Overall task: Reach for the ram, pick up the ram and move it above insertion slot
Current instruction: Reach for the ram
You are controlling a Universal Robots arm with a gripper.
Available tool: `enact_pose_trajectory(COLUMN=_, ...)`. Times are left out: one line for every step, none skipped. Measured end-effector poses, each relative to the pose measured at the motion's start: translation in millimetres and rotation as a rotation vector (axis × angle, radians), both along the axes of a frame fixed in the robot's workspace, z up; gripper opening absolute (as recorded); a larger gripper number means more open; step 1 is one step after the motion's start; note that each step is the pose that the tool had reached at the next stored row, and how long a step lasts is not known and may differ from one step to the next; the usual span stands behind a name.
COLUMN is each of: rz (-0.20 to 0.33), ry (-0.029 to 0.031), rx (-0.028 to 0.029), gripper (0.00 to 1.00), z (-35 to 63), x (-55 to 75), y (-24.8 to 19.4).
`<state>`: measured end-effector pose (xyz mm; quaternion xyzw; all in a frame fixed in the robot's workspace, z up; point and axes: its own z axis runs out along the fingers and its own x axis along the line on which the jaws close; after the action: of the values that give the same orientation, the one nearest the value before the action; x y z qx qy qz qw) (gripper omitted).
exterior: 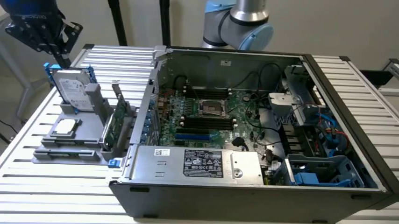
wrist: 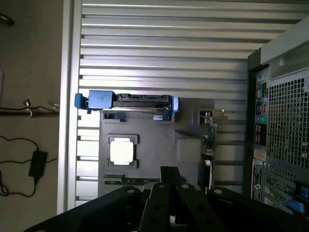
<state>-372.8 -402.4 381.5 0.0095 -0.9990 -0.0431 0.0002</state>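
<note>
The ram [wrist: 126, 181] sits in a slot at the edge of the gray fixture [wrist: 154, 145], near the CPU [wrist: 121, 151]. The tool [exterior: 61, 57] hovers over the hard drive [exterior: 72, 88], apparently empty (fully shut). The ram is likely light, stiff and fragile, best pinched across its long edges.

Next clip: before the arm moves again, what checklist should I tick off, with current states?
1. Thin green ram stick lying in grey holder tray: ok.
2. Ram gripped: not ok; gripper hangs above the tray, apart from it.
3. Silver hard drive with blue rails upright near gripper, clearance: cannot tell.
4. Dark grey computer case open: ok.
5. Black memory slots exposed: ok.
</note>
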Motion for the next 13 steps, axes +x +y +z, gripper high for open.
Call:
enact_pose_trajectory(rz=0.0, ry=-0.0001, rx=0.0002, gripper=0.11, z=-0.1, x=0.0, y=-4.8)
enact_pose_trajectory(rz=0.0, ry=-0.0001, rx=0.0001, gripper=0.11, z=-0.1, x=0.0, y=-9.3)
enact_pose_trajectory(rz=0.0, ry=0.0, rx=0.0, gripper=0.11, z=-0.1, x=-0.3, y=-13.8)
enact_pose_trajectory(rz=0.0, ry=-0.0001, rx=0.0001, gripper=0.11, z=-0.2, x=-0.6, y=-18.2)
enact_pose_trajectory(rz=0.0, ry=-0.0001, rx=0.0001, gripper=0.11, z=-0.4, x=-1.1, y=-22.7)
enact_pose_trajectory(rz=0.0, ry=0.0, rx=0.0001, gripper=0.11, z=-0.6, x=-1.6, y=-27.2)
enact_pose_trajectory(rz=0.0, ry=-0.0001, rx=0.0001, gripper=0.11, z=-1.0, x=-2.3, y=-32.0)
enact_pose_trajectory(rz=0.0, ry=-0.0001, rx=0.0002, gripper=0.11, z=-1.5, x=-3.2, y=-36.2)
enact_pose_trajectory(rz=0.0, ry=-0.0001, rx=0.0001, gripper=0.11, z=-1.9, x=-4.4, y=-39.7)
enact_pose_trajectory(rz=0.0, ry=-0.0001, rx=0.0001, gripper=0.11, z=-2.4, x=-5.3, y=-42.8)
enact_pose_trajectory(rz=0.0, ry=0.0, rx=0.0001, gripper=0.11, z=-3.0, x=-6.3, y=-46.1)
enact_pose_trajectory(rz=0.0, ry=0.0, rx=0.0001, gripper=0.11, z=-3.8, x=-7.8, y=-48.4)
enact_pose_trajectory(rz=0.0, ry=0.0002, rx=0.0, gripper=0.11, z=-4.4, x=-9.1, y=-50.4)
